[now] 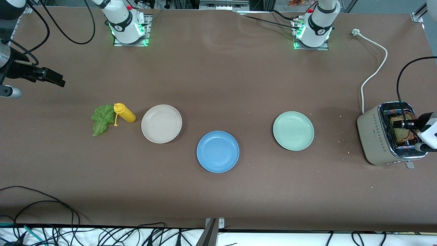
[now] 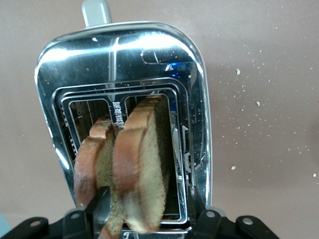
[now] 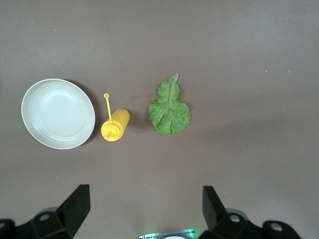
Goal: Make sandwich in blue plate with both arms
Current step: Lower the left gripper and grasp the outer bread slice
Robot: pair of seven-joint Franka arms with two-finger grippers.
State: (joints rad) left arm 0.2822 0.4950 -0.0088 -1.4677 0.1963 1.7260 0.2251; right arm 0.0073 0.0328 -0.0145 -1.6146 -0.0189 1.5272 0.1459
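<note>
The blue plate [image 1: 217, 151] lies bare on the brown table, between a beige plate [image 1: 161, 123] and a pale green plate [image 1: 293, 130]. Two brown bread slices [image 1: 402, 135] stand in the toaster [image 1: 374, 136] at the left arm's end. My left gripper [image 1: 404, 127] is down over the slots, open. In the left wrist view its jaws [image 2: 149, 195] straddle one slice [image 2: 144, 159]: one finger sits between the two slices, the other stands apart from it. The second slice [image 2: 89, 162] is beside it. The lettuce leaf [image 1: 102, 119] lies flat at the right arm's end. My right gripper [image 1: 51, 77] hangs open and empty above that end of the table.
A yellow squeeze bottle [image 1: 125, 113] lies on its side between the lettuce and the beige plate. The toaster's white cord [image 1: 372, 73] runs toward the back of the table. Crumbs dot the table around the toaster. The right wrist view shows the lettuce [image 3: 169, 107], bottle [image 3: 114, 125] and beige plate [image 3: 57, 113] below.
</note>
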